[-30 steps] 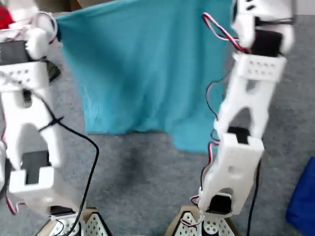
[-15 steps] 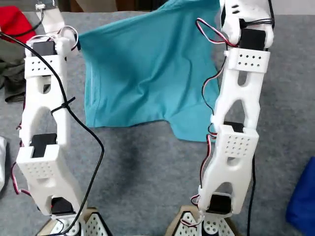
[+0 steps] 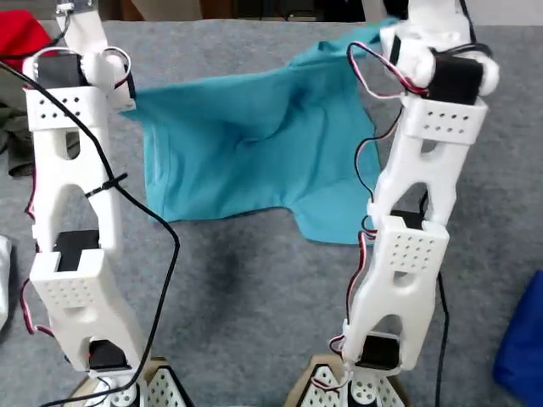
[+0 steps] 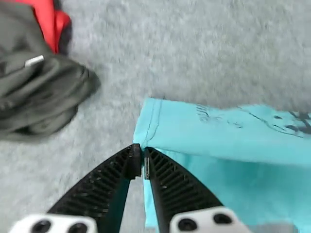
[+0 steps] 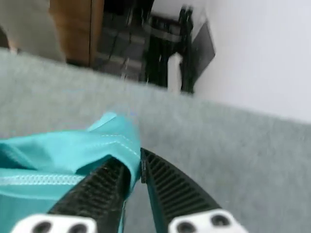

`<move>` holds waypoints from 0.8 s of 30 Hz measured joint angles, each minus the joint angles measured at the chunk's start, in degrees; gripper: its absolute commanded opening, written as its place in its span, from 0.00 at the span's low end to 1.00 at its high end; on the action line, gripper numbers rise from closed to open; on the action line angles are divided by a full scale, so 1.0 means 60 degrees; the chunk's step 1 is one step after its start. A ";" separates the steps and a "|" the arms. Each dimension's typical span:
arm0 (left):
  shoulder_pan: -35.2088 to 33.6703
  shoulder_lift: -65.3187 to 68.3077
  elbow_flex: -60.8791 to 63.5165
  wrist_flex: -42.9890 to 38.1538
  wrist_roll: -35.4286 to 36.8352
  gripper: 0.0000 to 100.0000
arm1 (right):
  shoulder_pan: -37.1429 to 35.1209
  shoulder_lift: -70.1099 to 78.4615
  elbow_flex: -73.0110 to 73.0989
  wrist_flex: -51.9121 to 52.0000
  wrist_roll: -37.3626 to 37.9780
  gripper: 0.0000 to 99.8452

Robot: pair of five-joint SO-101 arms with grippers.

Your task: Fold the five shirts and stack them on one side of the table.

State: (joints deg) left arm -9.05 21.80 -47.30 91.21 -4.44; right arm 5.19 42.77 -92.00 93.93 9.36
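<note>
- The task looks to be at an early stage: a teal cotton T-shirt (image 3: 254, 161) is spread open, unfolded, over the middle of the grey felt-covered table (image 3: 254, 297), and I see no folded stack on either side.
- The left gripper (image 4: 142, 158) is pinched tight on one far corner of the shirt, its black ribbed jaws closed with the hem between the tips.
- The right gripper (image 5: 136, 167) is likewise clamped on the opposite far corner, with the stitched edge bunched between its jaws.
- The shirt's near hem lies on the table between the two arms, while its far edge hangs from the grippers toward the table's far edge.
- Other clothes wait untouched: a crumpled red garment (image 3: 21, 34) and a dark grey garment (image 4: 39, 92) heaped at the far left corner, and a piece of blue fabric (image 3: 522, 339) at the near right edge; none appears folded.
- So this shirt's fold is left to do, then the remaining shirts and the stacking.
- Compared with a second ago, the shirt no longer stands as a tall, taut sheet: its far edge has dropped, the middle sags and creases, and more of the table shows beyond it.
- The near hem sits in much the same spot as before.
</note>
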 measured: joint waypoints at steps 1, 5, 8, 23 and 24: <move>0.0059 0.0000 -0.0308 0.0366 0.0000 0.02 | 0.0015 -0.0015 -0.0103 0.0396 0.0000 0.01; 0.0293 0.0000 -0.1289 0.1304 0.0000 0.02 | 0.0161 -0.0015 -0.0205 0.1172 0.0000 0.01; 0.0381 0.0000 -0.1480 0.1480 0.0000 0.02 | 0.0396 -0.0015 -0.0205 0.1231 0.0000 0.01; 0.0952 0.0000 0.0352 0.1495 0.0000 0.02 | 0.0835 -0.0015 0.0381 0.1260 0.0322 0.01; 0.1055 0.0000 0.0410 0.1495 0.0000 0.02 | 0.0835 -0.0044 0.0718 0.1260 0.0293 0.01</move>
State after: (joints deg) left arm -2.73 21.80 -44.84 100.18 -4.44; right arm 10.20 42.51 -87.69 101.49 11.12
